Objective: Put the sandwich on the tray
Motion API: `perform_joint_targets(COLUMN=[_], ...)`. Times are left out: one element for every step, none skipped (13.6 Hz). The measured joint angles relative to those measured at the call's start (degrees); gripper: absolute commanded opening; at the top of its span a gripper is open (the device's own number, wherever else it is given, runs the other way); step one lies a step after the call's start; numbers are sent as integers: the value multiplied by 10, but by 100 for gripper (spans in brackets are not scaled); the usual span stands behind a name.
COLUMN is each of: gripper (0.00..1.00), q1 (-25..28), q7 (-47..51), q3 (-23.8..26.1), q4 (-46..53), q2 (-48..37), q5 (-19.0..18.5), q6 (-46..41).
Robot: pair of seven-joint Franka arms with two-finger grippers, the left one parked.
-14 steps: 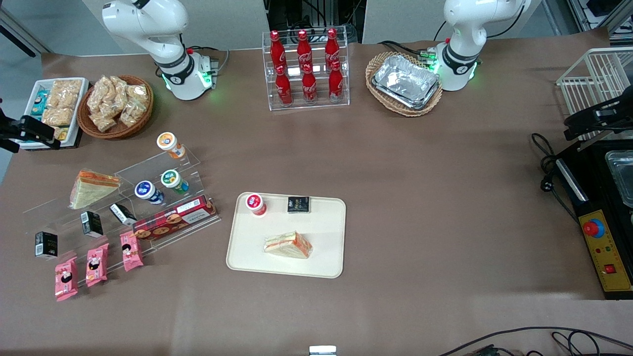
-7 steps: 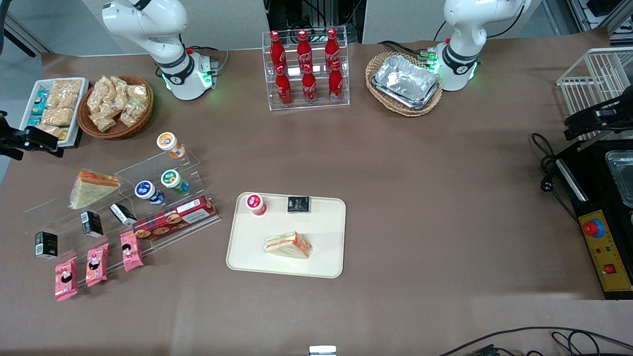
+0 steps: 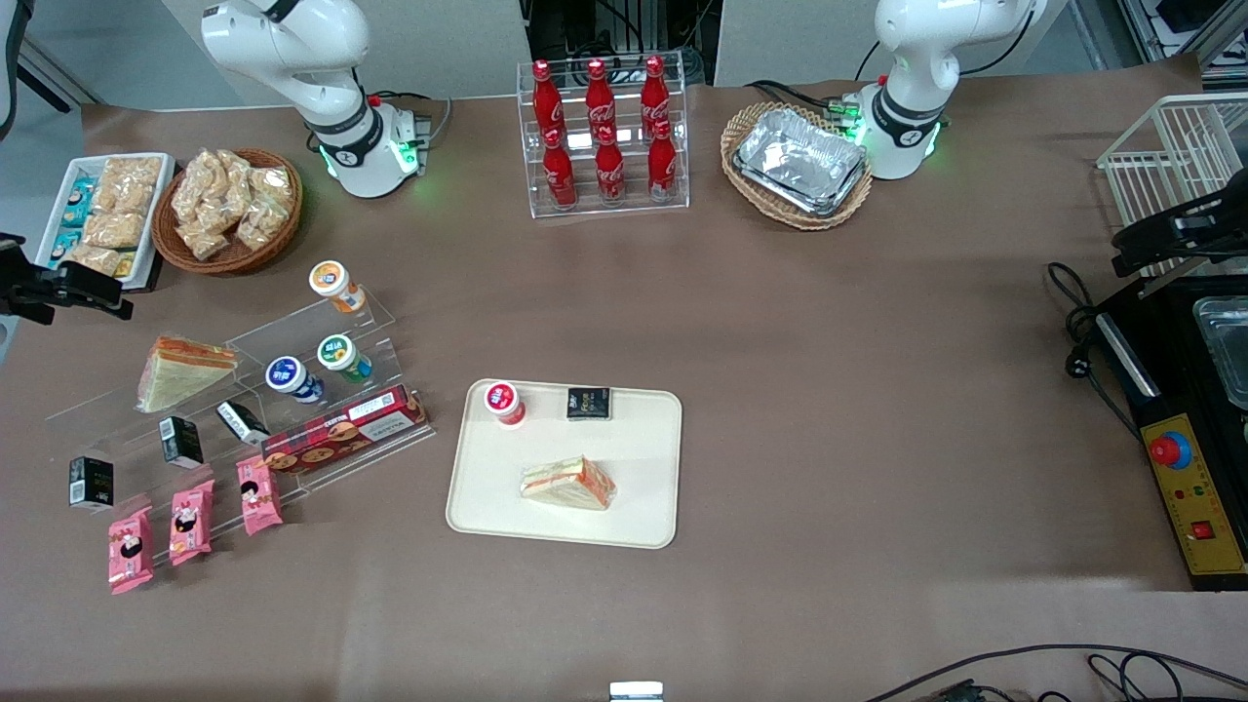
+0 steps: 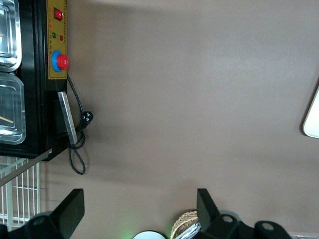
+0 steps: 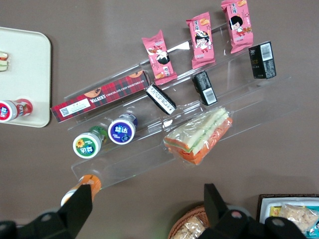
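Sandwich point(image 3: 568, 485) was seen lying on tray point(image 3: 487, 507).
Gripper point(image 3: 73, 291) was parked near snack tray point(image 3: 58, 190), fingers spread, nothing held.

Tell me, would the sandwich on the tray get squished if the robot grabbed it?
Probably. The sandwich on the tray shows soft bread layers in thin clear wrap, so it likely dents, and the wrap may be slippery. The end effector, open, is away by the snack display.
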Motion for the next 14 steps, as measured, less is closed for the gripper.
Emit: perform_joint_targets(gripper=[100, 100, 100, 100, 100, 100, 100, 100, 100, 100, 100, 100, 100, 100], q1=[0, 0, 0, 1, 1, 1, 1, 2, 2, 4, 7, 10, 10, 10], q7=[0, 0, 0, 0, 0, 0, 0, 0, 0, 0, 0, 0, 0, 0], q3=[2, 4, 6, 8, 13, 21, 30, 42, 54, 65, 72, 74, 74, 72], q4=[0, 0, 0, 0, 0, 0, 0, 1, 1, 2, 2, 3, 5, 6], q2=[1, 1, 1, 2, 2, 2, 2, 1, 1, 1, -1, -2, -3, -4], q5=[3, 4, 5, 5, 6, 6, 6, 6, 6, 6, 6, 6, 6, 6], q6=[0, 0, 0, 0, 0, 0, 0, 0, 0, 0, 0, -1, -2, -2])
